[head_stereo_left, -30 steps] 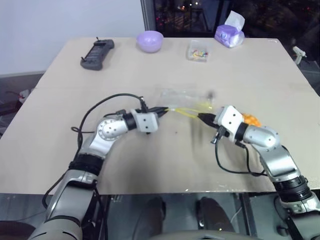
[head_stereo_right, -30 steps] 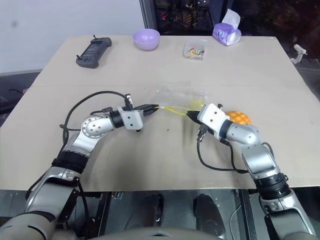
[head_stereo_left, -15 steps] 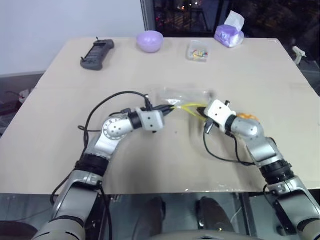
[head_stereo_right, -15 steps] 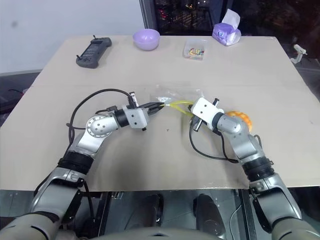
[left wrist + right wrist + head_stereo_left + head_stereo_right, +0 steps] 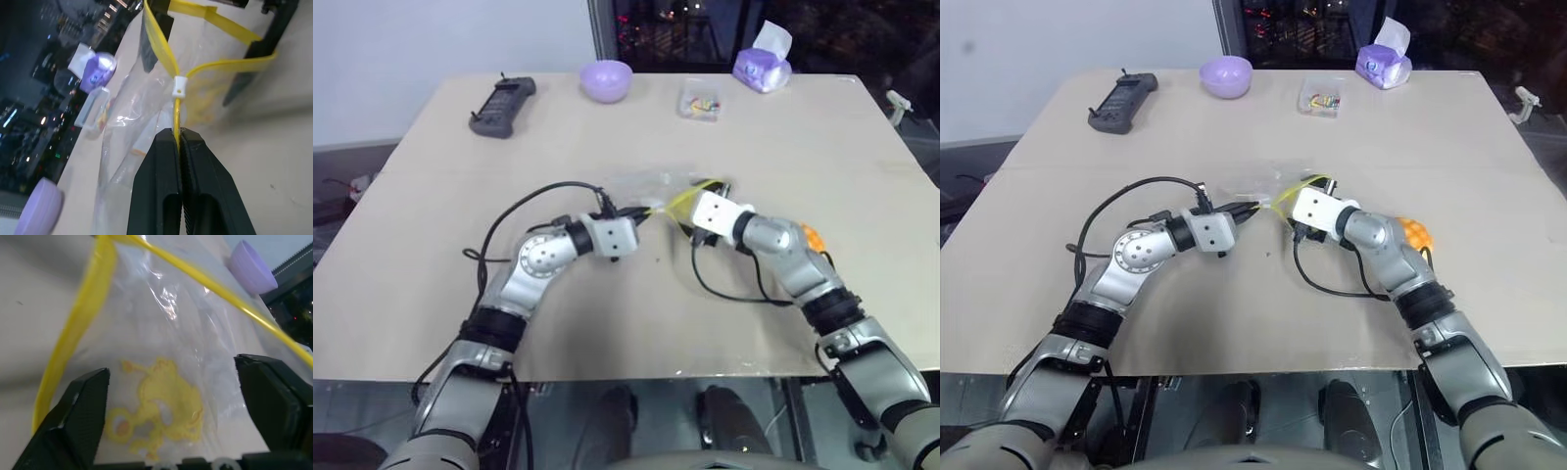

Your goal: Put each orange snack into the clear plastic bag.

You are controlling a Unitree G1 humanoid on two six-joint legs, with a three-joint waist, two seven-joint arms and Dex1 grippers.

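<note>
The clear plastic bag (image 5: 651,184) lies mid-table, its yellow seal strip (image 5: 175,58) spread into a loop. My left gripper (image 5: 641,210) is shut on one end of that strip (image 5: 177,125). My right gripper (image 5: 171,369) is open at the bag's mouth, its fingers (image 5: 80,416) wide apart, with the bag's yellow print (image 5: 159,418) between them. The orange snack (image 5: 1415,233) sits on the table behind my right forearm, partly hidden by it and apart from both grippers.
Along the far edge stand a lilac bowl (image 5: 607,80), a black remote (image 5: 501,106), a small clear box (image 5: 701,100) and a purple tissue pack (image 5: 764,67). Black cables (image 5: 734,294) loop off both wrists over the table.
My right gripper moved left and forward to the bag's mouth and went from shut to open. The yellow strip changed from a narrow loop into a wider one. The left gripper stayed put.
</note>
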